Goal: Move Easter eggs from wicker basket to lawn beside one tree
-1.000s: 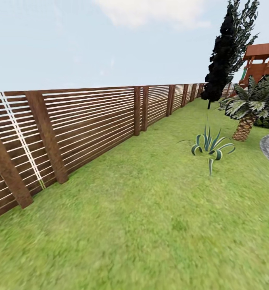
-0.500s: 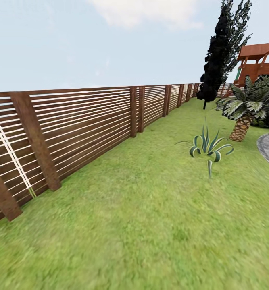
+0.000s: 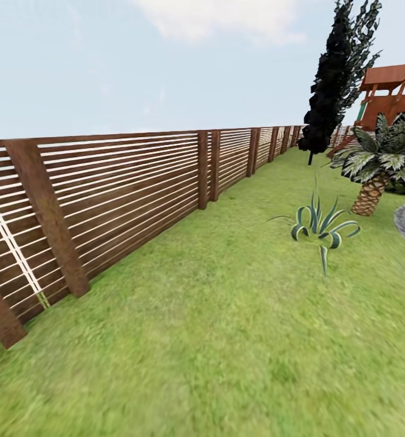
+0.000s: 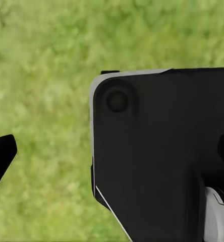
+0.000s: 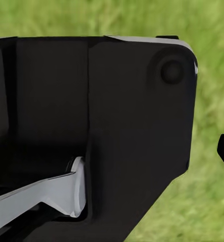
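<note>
Spiky agave point(image 3: 319, 226) beside a palm point(image 3: 378, 167) — red-brown play tower point(image 3: 391, 91) behind.

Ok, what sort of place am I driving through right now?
An outdoor garden, by the look of it: a wide lawn bounded by a brown slatted wooden fence, with a small palm, a spiky plant and a tall dark tree ahead.
</note>
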### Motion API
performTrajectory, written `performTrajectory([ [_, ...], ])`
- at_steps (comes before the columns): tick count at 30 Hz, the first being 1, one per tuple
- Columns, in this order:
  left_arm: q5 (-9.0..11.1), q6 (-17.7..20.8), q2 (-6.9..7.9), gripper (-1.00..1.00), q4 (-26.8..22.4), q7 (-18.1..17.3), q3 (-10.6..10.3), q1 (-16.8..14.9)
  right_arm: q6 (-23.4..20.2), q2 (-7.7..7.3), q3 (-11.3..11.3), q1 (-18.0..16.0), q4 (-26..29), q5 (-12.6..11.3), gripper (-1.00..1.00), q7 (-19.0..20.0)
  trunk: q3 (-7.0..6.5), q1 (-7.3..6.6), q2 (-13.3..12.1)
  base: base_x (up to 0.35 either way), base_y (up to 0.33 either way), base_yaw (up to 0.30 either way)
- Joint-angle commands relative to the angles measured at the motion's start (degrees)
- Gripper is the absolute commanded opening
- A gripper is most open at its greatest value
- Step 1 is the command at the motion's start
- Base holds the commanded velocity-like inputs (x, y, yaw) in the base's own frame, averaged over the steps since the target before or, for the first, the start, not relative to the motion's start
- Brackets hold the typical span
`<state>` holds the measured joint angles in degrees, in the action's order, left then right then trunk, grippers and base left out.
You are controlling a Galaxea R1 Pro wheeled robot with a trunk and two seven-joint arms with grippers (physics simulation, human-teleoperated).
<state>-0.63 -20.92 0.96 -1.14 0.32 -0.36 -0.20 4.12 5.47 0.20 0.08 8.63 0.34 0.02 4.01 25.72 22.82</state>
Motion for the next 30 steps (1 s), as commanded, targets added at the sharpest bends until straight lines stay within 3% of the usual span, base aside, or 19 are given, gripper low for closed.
performTrajectory([
  [1, -0.1, -0.2, 0.01, 1.00, 0.0, 0.1, 0.0, 0.0, 0.1, 0.00, 0.0, 0.0, 0.1, 0.0, 1.00, 0.0, 0.10, 0.06, 0.1, 0.312, 0.078, 0.000],
  [15, -0.1, -0.3, 0.01, 1.00, 0.0, 0.1, 0.0, 0.0, 0.2, -0.02, 0.1, 0.0, 0.0, 0.2, 1.00, 0.1, 0.10, 0.06, 0.1, 0.316, 0.072, -0.003],
  [30, 0.0, -0.4, 0.01, 1.00, 0.0, 0.1, 0.0, 0.0, 0.1, 0.00, 0.1, 0.0, 0.0, 0.1, 1.00, 0.0, 0.10, 0.06, 0.1, 0.322, 0.071, -0.089],
])
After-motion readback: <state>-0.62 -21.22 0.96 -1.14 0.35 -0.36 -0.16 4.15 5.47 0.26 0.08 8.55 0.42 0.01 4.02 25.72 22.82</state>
